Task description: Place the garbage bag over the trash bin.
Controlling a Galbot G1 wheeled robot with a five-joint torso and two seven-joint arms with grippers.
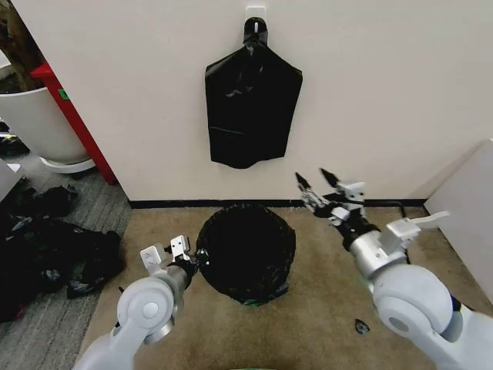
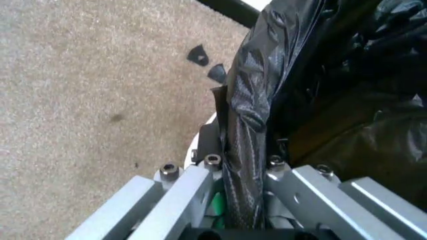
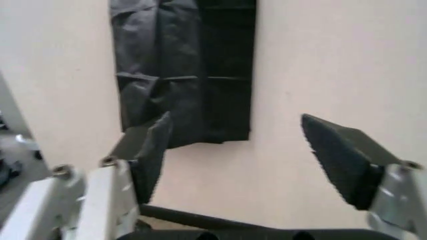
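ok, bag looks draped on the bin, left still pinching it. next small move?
Probably open the left gripper and back it off: the garbage bag already covers the trash bin, and the left fingers pinch film at the rim. The right gripper hangs open near the wall, holding nothing.

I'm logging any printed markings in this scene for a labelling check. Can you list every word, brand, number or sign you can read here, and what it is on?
No readable text.
The garbage bag over the trash bin, pinched by the left gripper: plain black film.
The flat black bag hanging on the wall: no print.
The open right gripper: no markings.
Small green patch on the red panel: too small to read.
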